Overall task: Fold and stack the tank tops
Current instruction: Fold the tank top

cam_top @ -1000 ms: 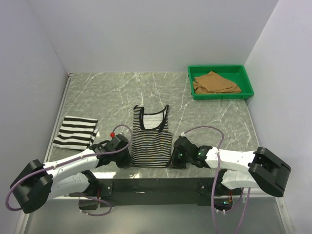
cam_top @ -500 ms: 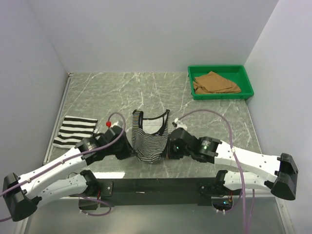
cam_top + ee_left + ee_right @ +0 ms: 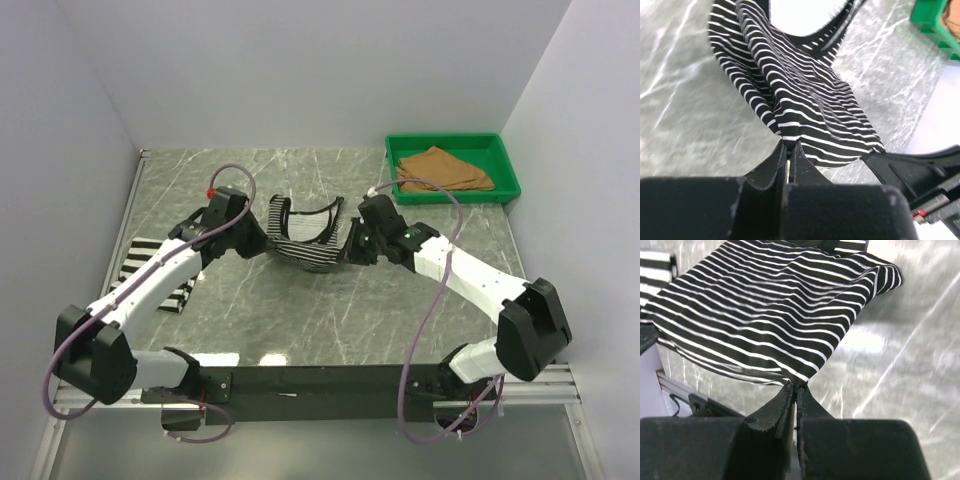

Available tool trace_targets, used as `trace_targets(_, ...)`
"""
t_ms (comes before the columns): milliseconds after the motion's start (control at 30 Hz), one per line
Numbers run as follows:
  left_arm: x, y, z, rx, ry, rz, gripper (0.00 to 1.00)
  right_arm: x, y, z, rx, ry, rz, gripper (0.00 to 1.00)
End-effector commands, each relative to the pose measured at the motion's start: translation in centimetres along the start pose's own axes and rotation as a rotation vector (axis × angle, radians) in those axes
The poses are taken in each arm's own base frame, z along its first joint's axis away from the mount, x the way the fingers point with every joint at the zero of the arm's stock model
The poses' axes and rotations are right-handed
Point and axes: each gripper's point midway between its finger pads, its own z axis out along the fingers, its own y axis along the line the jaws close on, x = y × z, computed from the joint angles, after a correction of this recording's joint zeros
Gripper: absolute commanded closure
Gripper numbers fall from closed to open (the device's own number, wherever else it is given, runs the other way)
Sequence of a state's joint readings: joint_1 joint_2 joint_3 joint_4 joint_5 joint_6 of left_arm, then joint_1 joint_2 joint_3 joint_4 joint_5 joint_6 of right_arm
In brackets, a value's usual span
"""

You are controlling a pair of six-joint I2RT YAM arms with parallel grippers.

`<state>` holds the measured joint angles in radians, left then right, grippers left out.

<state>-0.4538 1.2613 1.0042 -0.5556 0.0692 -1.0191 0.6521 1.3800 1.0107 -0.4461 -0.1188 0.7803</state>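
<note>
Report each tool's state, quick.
Left tool: shut on the thin-striped top.
Right tool: shut on the same top.

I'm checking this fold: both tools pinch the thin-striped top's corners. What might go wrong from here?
The left tool and right tool each pinch only a sliver of the thin-striped tank top, so a corner may slip free. The cloth sags and bunches between them, so the fold may land creased. The left arm crosses above the wide-striped top and might drag it.
</note>
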Motion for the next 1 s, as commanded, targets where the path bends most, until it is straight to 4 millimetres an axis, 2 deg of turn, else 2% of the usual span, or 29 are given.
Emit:
trace_targets(0,-1.3,-3.4,-0.6,0.124,-0.019,0.056,0.99,-2.5,2.6,-0.6,-0.106,-0.039,-0.069,1.00)
trace_targets(100,0.6,-1.2,-0.5,0.111,0.013,0.020,0.99,-0.7,1.8,-0.8,-0.114,0.002,-0.063,1.00)
trace_targets(133,2.1,0.6,-0.4,0.093,0.038,-0.004,0.99,1.3,0.8,-0.5,-0.107,0.046,-0.061,1.00)
trace_targets(200,4.2,1.8,-1.1,0.106,0.065,-0.010,0.99,3.2,0.3,-1.3,-0.113,0.061,-0.057,1.00)
trace_targets(233,6.1,4.2,-0.6,0.061,0.100,-0.034,0.99,5.9,-0.7,-1.1,-0.096,0.114,-0.070,1.00)
trace_targets(267,8.0,4.9,-0.9,0.051,0.138,-0.022,1.00,6.9,-0.7,-1.8,-0.113,0.117,-0.071,1.00)
trace_targets(300,8.9,5.2,-1.6,0.069,0.141,-0.018,0.99,8.2,-0.8,-2.0,-0.113,0.135,-0.051,1.00)
trace_targets(333,10.7,6.8,-1.6,0.034,0.176,-0.040,0.99,9.9,-1.6,-2.5,-0.116,0.153,-0.052,1.00)
trace_targets(367,12.8,7.0,-2.2,0.038,0.219,-0.010,0.99,12.0,-1.2,-2.9,-0.119,0.178,-0.062,1.00)
trace_targets(400,13.9,8.2,-3.1,0.026,0.224,-0.005,0.99,13.2,-1.3,-3.4,-0.118,0.194,-0.068,1.00)
trace_targets(433,14.8,8.3,-3.7,0.028,0.235,-0.033,0.99,14.1,-1.3,-3.8,-0.121,0.199,-0.075,1.00)
trace_targets(467,16.7,8.3,-4.8,0.045,0.271,0.003,1.00,16.2,-0.6,-5.0,-0.157,0.228,-0.115,1.00)
trace_targets(500,17.1,8.9,-6.1,0.052,0.276,0.001,1.00,16.6,-0.9,-5.4,-0.134,0.223,-0.095,1.00)
trace_targets(567,17.9,9.0,-7.8,0.065,0.288,-0.017,0.99,16.8,-0.1,-6.7,-0.159,0.215,-0.096,1.00)
trace_targets(600,17.7,7.8,-9.1,0.118,0.290,-0.028,1.00,16.6,-0.4,-7.1,-0.133,0.202,-0.096,1.00)
trace_targets(667,16.5,7.1,-9.8,0.137,0.237,-0.037,1.00,15.1,0.8,-8.1,-0.151,0.152,-0.103,1.00)
trace_targets(700,15.8,5.7,-10.4,0.166,0.221,-0.034,0.99,14.1,0.5,-8.0,-0.121,0.119,-0.104,1.00)
trace_targets(733,15.4,4.9,-10.6,0.181,0.208,-0.019,0.99,13.2,1.3,-8.3,-0.126,0.105,-0.105,1.00)
trace_targets(833,13.3,2.2,-10.4,0.171,0.120,0.034,0.99,10.6,1.8,-7.7,-0.133,0.091,-0.087,1.00)
trace_targets(900,11.0,0.3,-9.6,0.146,0.051,0.049,0.99,8.9,2.2,-7.1,-0.167,0.069,-0.098,1.00)
trace_targets(933,10.1,-0.2,-9.2,0.153,0.039,0.098,0.99,6.8,1.6,-6.3,-0.149,0.044,-0.059,1.00)
trace_targets(967,7.2,-1.3,-8.4,0.175,-0.021,0.053,0.99,6.6,1.9,-6.1,-0.185,0.076,-0.075,1.00)
